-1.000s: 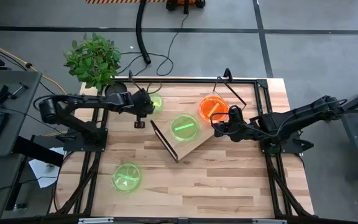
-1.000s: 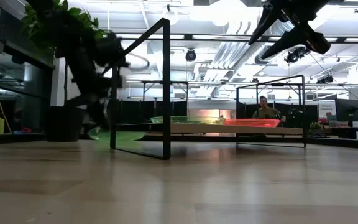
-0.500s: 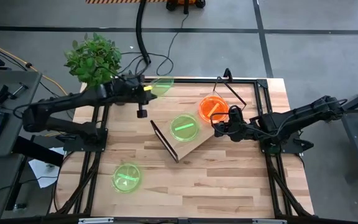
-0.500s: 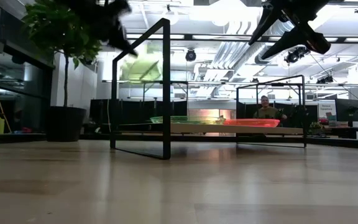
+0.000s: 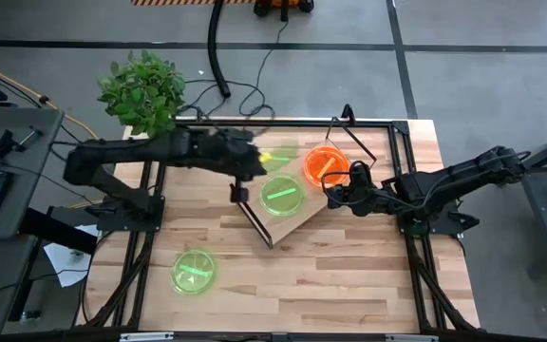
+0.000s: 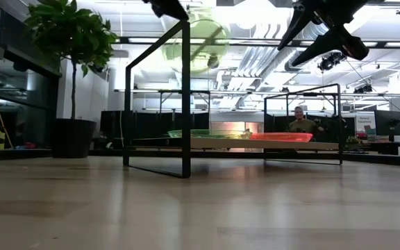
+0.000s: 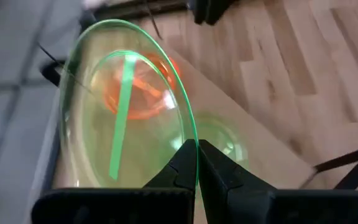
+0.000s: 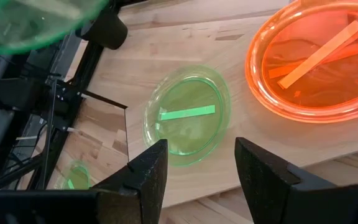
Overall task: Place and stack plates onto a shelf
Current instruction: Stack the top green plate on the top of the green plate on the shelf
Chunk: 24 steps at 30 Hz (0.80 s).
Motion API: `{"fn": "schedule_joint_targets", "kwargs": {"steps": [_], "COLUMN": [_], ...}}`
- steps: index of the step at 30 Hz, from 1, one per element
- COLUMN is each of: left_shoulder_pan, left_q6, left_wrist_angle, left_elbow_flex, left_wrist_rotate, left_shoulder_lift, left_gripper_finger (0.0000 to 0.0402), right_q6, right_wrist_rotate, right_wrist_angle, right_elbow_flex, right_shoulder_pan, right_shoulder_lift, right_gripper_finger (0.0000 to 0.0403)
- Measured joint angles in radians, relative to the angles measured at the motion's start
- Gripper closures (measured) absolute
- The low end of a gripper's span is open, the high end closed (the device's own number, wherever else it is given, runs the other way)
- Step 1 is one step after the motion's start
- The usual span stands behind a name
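While my left gripper [image 7: 196,163] pinches a green plate [image 7: 126,112] by its rim, the plate hangs in the air just above the upper left end of the shelf [image 5: 302,214], near the middle of the high view. It rides tilted, almost on edge, with the fingers pressed together on the thin lip. I judge the plate to be light, stiff plastic and fairly slick, so a rim pinch like this could let it swing or slide if I move sharply; a hold on the lip is the only real option, since the dish is too wide to span.

On the board, a second green plate [image 5: 281,194] lies flat at the centre, and an orange stack [image 5: 328,165] sits toward the upper right end. Another green plate [image 5: 194,271] lies on the table [image 5: 349,285] at lower left, well apart from the rest.

My right gripper [image 8: 197,180] hovers with its fingers spread and empty, just beside the orange stack, in the right half of the high view.

The black wire frame [image 6: 185,97] at the shelf's near end stands tall in the low view, and the carried plate shows right by its top bar. I reckon that bar is what could catch. The room above the centre plate looks open.
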Motion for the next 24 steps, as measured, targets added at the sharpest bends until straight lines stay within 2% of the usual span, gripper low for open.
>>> {"fn": "schedule_joint_targets", "kwargs": {"steps": [5, 12, 24], "left_shoulder_pan": [-0.036, -0.065, -0.121], "left_q6": [-0.160, -0.333, -0.516], "left_wrist_angle": [-0.095, -0.070, -0.059], "left_elbow_flex": [0.117, 0.141, 0.142], "left_wrist_rotate": [-0.001, -0.001, -0.054], "left_shoulder_lift": [0.140, 0.274, 0.362], "left_gripper_finger": [0.0401, 0.0401, 0.0401], "right_q6": [-0.001, -0.001, -0.001], "right_wrist_rotate": [0.007, 0.027, 0.035], "right_wrist_angle": [0.000, 0.000, -0.032], "right_elbow_flex": [0.000, 0.000, 0.000], "right_shoulder_pan": [0.000, 0.000, 0.000], "right_shoulder_lift": [0.000, 0.000, 0.000], "right_gripper_finger": [0.0233, 0.0233, 0.0233]}}
